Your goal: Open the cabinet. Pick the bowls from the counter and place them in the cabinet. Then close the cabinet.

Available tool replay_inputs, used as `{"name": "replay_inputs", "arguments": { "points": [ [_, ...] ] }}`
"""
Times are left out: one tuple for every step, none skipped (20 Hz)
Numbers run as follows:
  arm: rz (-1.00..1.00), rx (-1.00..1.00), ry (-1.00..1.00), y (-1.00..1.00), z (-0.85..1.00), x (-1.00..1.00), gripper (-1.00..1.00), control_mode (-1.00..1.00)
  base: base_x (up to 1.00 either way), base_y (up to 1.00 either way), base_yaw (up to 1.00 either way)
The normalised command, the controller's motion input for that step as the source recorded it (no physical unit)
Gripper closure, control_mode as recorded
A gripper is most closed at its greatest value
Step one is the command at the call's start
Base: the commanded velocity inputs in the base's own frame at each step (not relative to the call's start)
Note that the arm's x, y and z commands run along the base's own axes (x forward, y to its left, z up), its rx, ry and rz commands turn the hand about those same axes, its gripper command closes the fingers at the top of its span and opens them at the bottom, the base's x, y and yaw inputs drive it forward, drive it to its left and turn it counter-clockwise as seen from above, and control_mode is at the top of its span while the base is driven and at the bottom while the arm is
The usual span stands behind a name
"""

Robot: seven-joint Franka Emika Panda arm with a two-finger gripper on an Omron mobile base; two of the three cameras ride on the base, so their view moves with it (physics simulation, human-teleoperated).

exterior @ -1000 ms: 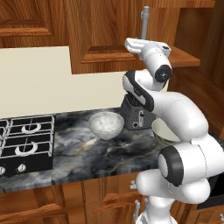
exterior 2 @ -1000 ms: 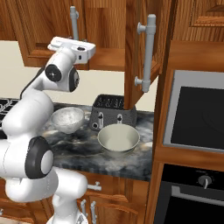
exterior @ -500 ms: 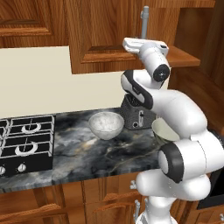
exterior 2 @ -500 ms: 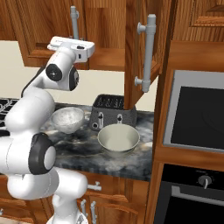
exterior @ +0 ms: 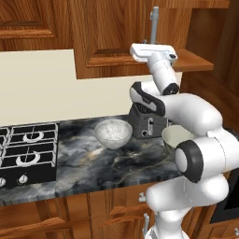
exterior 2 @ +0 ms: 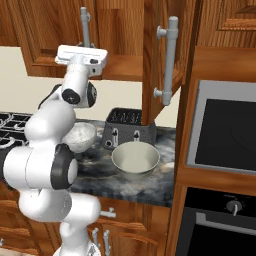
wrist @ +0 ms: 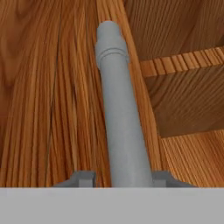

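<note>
The fingers (wrist: 83, 178) sit open around the silver bar handle (wrist: 120, 122) of the left door of the cabinet (exterior: 112, 37), the bar's long axis running vertical. Both bowls (exterior: 113, 133) wait below on the bench (exterior: 93, 163).

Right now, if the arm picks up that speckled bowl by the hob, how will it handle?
The speckled bowl looks rigid and probably ceramic, so likely breakable if dropped. Its rounded underside may rock when nudged. Its glossy rim could slip in a pinch. It sits upright on the counter.
</note>
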Motion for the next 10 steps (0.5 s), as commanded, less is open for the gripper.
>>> {"name": "replay_inputs", "arguments": {
  "points": [
    [0.22,-0.01,0.61,0.00,0.00,1.00,1.00,-1.00,0.00,0.00,0.00],
    [0.21,-0.01,0.62,0.00,0.00,1.00,1.00,-1.00,0.00,0.00,0.00],
    [0.20,-0.03,0.63,0.00,0.07,1.00,1.00,-1.00,0.00,0.00,0.00],
    [0.19,-0.06,0.68,0.00,0.12,1.00,1.00,-1.00,0.00,0.00,0.00],
    [0.17,-0.11,0.74,0.03,0.18,1.00,1.00,-1.00,0.00,0.00,0.00],
    [0.13,-0.17,0.74,0.21,0.27,1.00,1.00,-1.00,0.00,0.00,0.00],
    [0.06,-0.26,0.68,0.49,0.33,1.00,1.00,-1.00,0.00,0.00,0.00],
    [0.03,-0.30,0.58,0.64,0.41,0.75,1.00,-1.00,0.00,0.00,0.00],
    [0.01,-0.28,0.55,0.64,0.39,0.48,1.00,-1.00,0.00,0.00,0.00],
    [0.00,-0.28,0.51,0.76,0.38,0.28,1.00,-1.00,0.00,0.00,0.00]
  ]
}}
